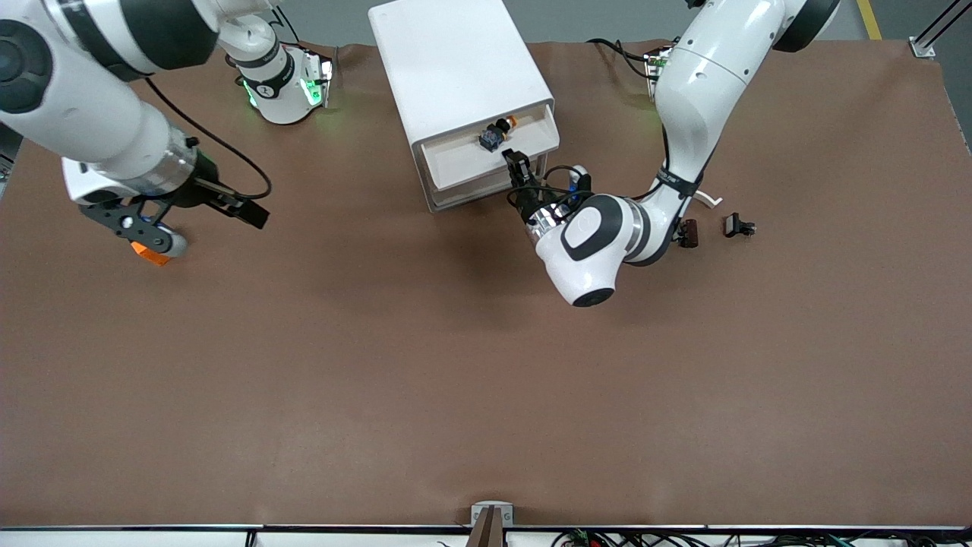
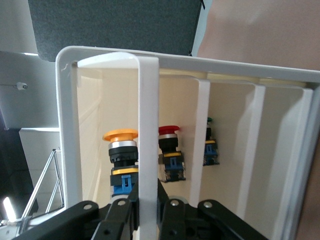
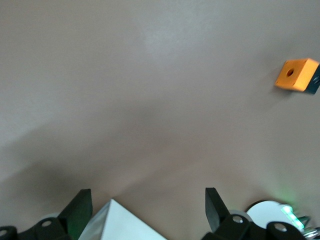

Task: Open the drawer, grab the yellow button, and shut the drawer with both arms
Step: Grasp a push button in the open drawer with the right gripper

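White drawer unit (image 1: 456,68) at upper centre of the front view, on the brown tabletop (image 1: 456,380). Its top drawer (image 1: 486,156) is pulled out. Left wrist view shows the unit's white-fronted drawers stacked one below another: the button (image 2: 121,157), yellow cap on a black-and-blue body, sits in the end one; a red-capped button (image 2: 170,155) is in the next; a third button (image 2: 210,147) in the one after, cap colour hard to tell. Front view shows only the yellow-capped button (image 1: 497,135) clearly, upper centre.

Left pincer (image 1: 519,169) at the drawer front, just right of centre, clamped tight on the white drawer handle (image 2: 148,145), which runs up between its fingers (image 2: 117,220) in the left wrist view.

Right pincer (image 1: 163,220) at centre left of the front view, over bare tabletop, jaws spread wide with nothing in them; this arm is moving. Orange block (image 1: 149,253) with a centre hole lies on the tabletop under it, seen at upper right of the right wrist view (image 3: 298,75).

Two small dark parts (image 1: 738,226) lie on the tabletop at centre right, beside the left arm.
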Robot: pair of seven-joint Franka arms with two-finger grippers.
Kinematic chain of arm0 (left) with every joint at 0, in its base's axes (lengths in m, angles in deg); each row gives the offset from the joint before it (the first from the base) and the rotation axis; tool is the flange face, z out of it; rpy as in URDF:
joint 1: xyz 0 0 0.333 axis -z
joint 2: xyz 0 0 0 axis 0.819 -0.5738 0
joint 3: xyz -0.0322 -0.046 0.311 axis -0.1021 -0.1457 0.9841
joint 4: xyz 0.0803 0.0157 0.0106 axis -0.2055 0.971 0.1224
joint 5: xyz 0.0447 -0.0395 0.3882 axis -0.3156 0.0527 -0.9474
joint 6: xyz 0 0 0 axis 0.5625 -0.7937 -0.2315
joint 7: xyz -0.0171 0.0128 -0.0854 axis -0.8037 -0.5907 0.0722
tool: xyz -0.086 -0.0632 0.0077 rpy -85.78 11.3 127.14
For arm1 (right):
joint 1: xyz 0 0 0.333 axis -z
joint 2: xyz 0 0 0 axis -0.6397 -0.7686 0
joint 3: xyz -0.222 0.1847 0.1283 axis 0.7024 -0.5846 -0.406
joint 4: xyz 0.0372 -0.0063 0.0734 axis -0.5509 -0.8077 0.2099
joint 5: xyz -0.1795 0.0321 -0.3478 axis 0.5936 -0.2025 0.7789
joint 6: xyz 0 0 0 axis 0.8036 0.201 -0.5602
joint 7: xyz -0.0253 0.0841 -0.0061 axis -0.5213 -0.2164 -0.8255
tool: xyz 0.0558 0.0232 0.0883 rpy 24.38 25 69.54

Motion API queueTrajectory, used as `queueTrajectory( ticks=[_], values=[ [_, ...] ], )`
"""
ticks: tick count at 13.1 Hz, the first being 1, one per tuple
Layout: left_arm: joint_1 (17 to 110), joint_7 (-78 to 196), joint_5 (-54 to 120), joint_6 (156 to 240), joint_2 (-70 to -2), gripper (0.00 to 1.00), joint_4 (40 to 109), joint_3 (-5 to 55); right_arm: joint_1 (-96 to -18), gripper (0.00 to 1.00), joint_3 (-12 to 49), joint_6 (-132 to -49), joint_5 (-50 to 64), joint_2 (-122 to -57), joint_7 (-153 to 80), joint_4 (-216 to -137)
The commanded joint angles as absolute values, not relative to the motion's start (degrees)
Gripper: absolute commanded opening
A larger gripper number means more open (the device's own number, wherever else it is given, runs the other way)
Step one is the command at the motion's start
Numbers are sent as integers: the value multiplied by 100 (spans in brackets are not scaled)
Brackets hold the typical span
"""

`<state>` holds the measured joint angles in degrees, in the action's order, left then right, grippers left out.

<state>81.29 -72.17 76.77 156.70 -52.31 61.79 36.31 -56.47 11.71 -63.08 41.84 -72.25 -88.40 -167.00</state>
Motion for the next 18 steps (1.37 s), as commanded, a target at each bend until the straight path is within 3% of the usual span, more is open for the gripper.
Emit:
queueTrajectory(
  ticks=[1, 4, 7, 9, 18],
  values=[
    [8030, -7265, 7623, 15725, -5340, 0, 5985, 3813, -6102, 100, 1213, -6442, 4030, -7413, -9584, -16611],
    [8030, -7265, 7623, 15760, -5445, 0, 5765, 3918, -6595, 100, 1213, -6644, 4030, -7544, -10313, -16603],
    [8021, -7037, 7623, 15778, -5454, 27, 5703, 3998, -6973, 100, 1222, -6969, 4038, -7650, -10884, -16620],
    [8021, -6993, 7632, 15786, -5454, 100, 5528, 4059, -7298, 100, 1222, -7189, 4038, -7703, -11237, -16620],
    [7679, -6853, 7422, 15699, -5366, 100, 4790, 4191, -8731, 100, 1222, -8121, 4065, -8554, -13057, -16567]
  ],
)
